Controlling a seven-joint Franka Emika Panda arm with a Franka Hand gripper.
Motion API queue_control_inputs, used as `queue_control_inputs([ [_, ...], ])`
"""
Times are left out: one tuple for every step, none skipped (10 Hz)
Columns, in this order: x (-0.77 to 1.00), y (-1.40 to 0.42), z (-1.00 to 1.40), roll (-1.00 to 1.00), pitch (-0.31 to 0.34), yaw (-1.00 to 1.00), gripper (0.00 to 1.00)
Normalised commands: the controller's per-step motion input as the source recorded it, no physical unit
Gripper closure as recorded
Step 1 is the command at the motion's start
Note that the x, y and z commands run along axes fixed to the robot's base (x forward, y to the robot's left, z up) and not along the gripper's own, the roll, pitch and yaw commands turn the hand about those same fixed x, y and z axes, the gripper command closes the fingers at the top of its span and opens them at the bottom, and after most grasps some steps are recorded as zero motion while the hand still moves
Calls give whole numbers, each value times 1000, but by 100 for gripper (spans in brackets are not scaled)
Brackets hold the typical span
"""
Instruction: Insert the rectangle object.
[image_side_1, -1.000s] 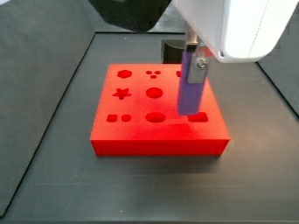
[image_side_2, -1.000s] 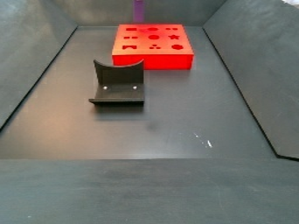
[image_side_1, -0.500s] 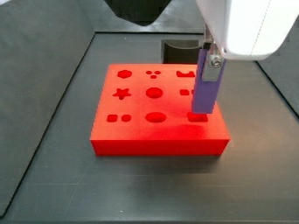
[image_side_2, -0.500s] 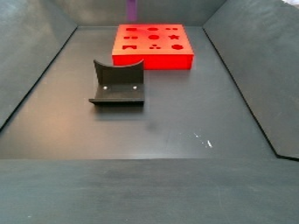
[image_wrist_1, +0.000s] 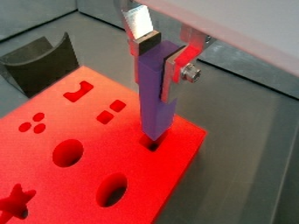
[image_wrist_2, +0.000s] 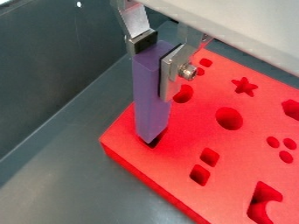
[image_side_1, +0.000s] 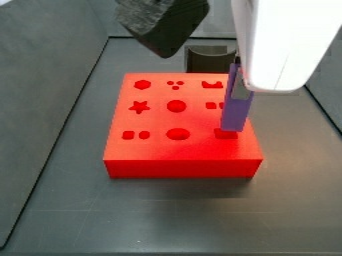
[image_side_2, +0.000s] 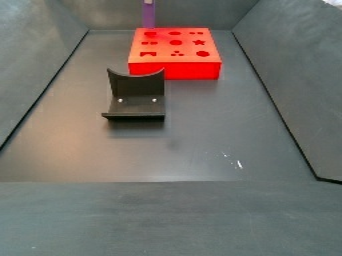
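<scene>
My gripper (image_wrist_1: 158, 59) is shut on the rectangle object (image_wrist_1: 153, 96), a slim purple-blue bar held upright. The bar's lower end hovers just above a small rectangular hole (image_wrist_1: 151, 142) near a corner of the red block (image_wrist_1: 70, 166) with shaped holes. Both wrist views show this; the gripper (image_wrist_2: 156, 54) grips the bar (image_wrist_2: 149, 101) near its top, over the block's corner (image_wrist_2: 222, 149). In a side view the bar (image_side_1: 235, 105) is at the block's (image_side_1: 167, 130) near right corner. In a side view the bar's lower part shows above the block's far edge.
The dark grey fixture (image_side_2: 135, 96) stands on the dark floor in front of the block, apart from it. It also shows beyond the block in a side view (image_side_1: 207, 53) and a wrist view (image_wrist_1: 41, 58). Raised tray walls (image_side_2: 34, 95) border the floor.
My gripper has moved right along the block with the bar, then down. The bar's lower end is now just above the corner hole.
</scene>
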Motion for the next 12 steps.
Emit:
queue_control_inputs([
  [223, 0, 0, 269, 160, 0, 100],
  [274, 0, 0, 87, 220, 0, 100],
  [117, -6, 0, 0, 220, 23, 100],
  [126, -46, 0, 0, 207, 91, 100],
  [0, -26, 0, -116, 43, 431, 100],
  [0, -6, 0, -107, 39, 434, 100],
  [-37, -31, 0, -94, 49, 446, 100],
  [-126, -3, 0, -96, 54, 354, 100],
  [-34, 0, 0, -121, 61, 249, 100],
  [0, 0, -11, -86, 86, 49, 100],
  [0, 0, -23, -80, 83, 9, 100],
  [0, 0, -34, -86, 70, 0, 100],
])
